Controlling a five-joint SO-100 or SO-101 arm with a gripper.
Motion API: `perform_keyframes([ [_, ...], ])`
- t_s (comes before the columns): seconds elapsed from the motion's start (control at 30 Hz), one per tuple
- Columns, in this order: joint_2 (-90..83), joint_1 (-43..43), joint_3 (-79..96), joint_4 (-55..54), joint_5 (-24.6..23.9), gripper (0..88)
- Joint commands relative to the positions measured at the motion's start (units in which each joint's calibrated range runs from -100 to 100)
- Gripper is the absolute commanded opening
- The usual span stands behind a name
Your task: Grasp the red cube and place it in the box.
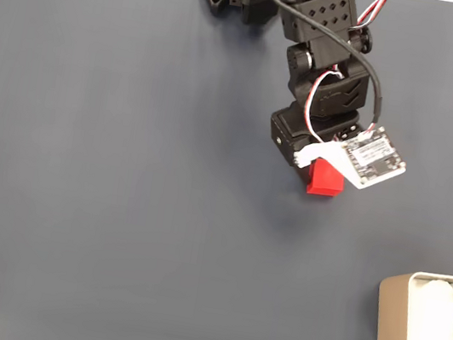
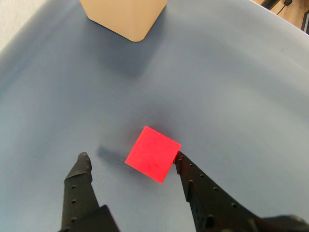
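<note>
The arm is closing in on the red cube (image 2: 153, 153), and the grasp itself is not yet made. In the wrist view the gripper (image 2: 130, 157) stands spread, holding nothing: the right finger's tip (image 2: 179, 157) sits at or just beside the cube's right corner, while the left fingertip (image 2: 83, 158) is apart from it, with bare mat between. The cube lies off-centre in the gap, crowding the right finger, and it is turned so that a corner, not a flat face, meets that finger.

To do this step well, the gripper would probably need to shift toward its right-hand side in the wrist view, so the cube sits midway, and rotate a little so the pads meet two opposite faces squarely. It looks as if closing now would push the cube by its corner and spin or skid it across the smooth dark blue mat (image 1: 103, 185) — a likely miss.

The cube is small, bright red, matte and sharp-edged. In the fixed view it rests on the mat just below the arm's wrist (image 1: 325, 180), partly under the white camera board (image 1: 368, 158). The box (image 1: 389, 321) — beige, round-cornered, with white soft lining (image 1: 437, 320) — stands well apart at the lower right corner of that view; the wrist view shows its corner (image 2: 126, 17) at the top edge.
</note>
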Motion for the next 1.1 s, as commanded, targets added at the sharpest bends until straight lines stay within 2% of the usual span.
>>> perform_keyframes([
  [0.0, -0.2, -0.8, -3.0, -0.9, -0.6, 38.5],
  [1.07, -0.2, -4.3, -5.3, -0.3, -0.9, 38.4],
])
